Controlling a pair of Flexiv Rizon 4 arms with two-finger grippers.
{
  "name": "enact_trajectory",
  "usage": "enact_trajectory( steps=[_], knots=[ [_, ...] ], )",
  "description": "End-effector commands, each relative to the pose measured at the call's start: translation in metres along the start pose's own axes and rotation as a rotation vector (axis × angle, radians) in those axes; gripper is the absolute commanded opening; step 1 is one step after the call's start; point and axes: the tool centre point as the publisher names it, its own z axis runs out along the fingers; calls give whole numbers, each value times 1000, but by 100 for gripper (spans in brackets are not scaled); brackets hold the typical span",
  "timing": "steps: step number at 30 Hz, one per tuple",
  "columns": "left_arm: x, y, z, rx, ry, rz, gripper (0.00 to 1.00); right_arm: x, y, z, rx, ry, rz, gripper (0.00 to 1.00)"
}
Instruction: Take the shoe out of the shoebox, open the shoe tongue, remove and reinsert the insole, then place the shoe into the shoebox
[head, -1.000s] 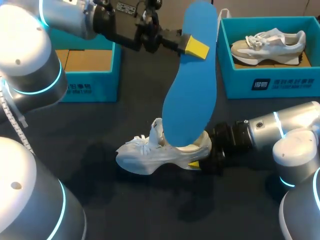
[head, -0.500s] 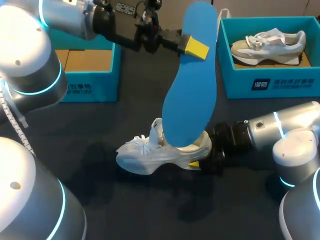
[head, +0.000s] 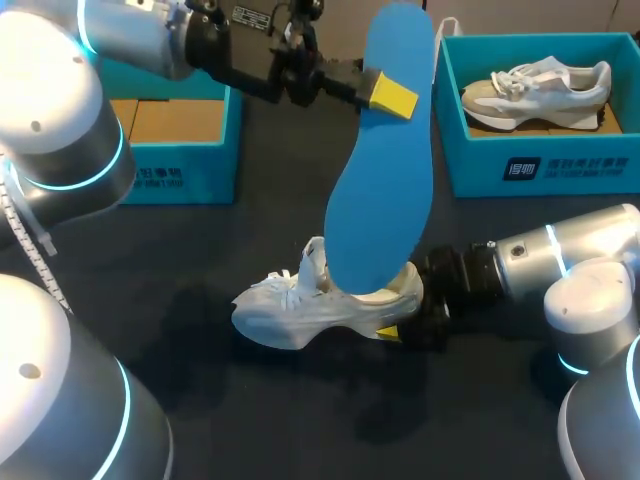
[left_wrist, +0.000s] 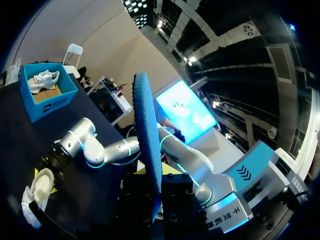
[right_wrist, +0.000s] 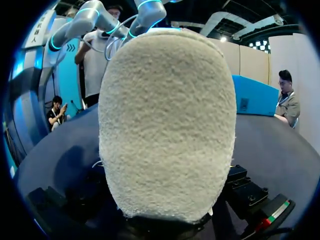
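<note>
1. The worktop (head: 300, 420) is dark and flat, and a soft shadow lies on it under the shoe.
2. A white shoe (head: 300, 310) lies near the middle of the worktop. Its toe points to 9 o'clock and its heel to 3 o'clock.
3. A big blue insole (head: 385, 150) stands up tall. Its low end hangs in the air high above the white shoe, and its top end points to 12 o'clock.
4. The left pincer (head: 392, 95) comes in from 10 o'clock. It is clenched on the top part of the blue insole and holds it in the air.
5. In the left wrist view the blue insole (left_wrist: 147, 150) is seen thin, edge on, and rises straight out ahead of the pincer.
6. The right pincer (head: 398, 327) comes in from 3 o'clock and is right at the heel of the white shoe. I cannot tell if it is squeezing the heel or just next to it.
7. In the right wrist view the fuzzy pale heel of the white shoe (right_wrist: 167, 125) fills almost everything.
8. A teal shoebox (head: 540, 160) sits at 2 o'clock with a second shoe (head: 535, 90) inside.
9. Another teal box (head: 180, 170) sits at 10 o'clock, and its brown floor shows.
</note>
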Motion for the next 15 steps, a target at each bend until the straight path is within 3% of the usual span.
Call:
enact_trajectory(
  steps=[1,15],
  knots=[
    [0,0,0,-1,-2,0,0,-2,0,2,17,-1,12,100],
    [0,0,0,-1,-2,0,0,-2,5,-12,121,-56,85,100]
  ],
)
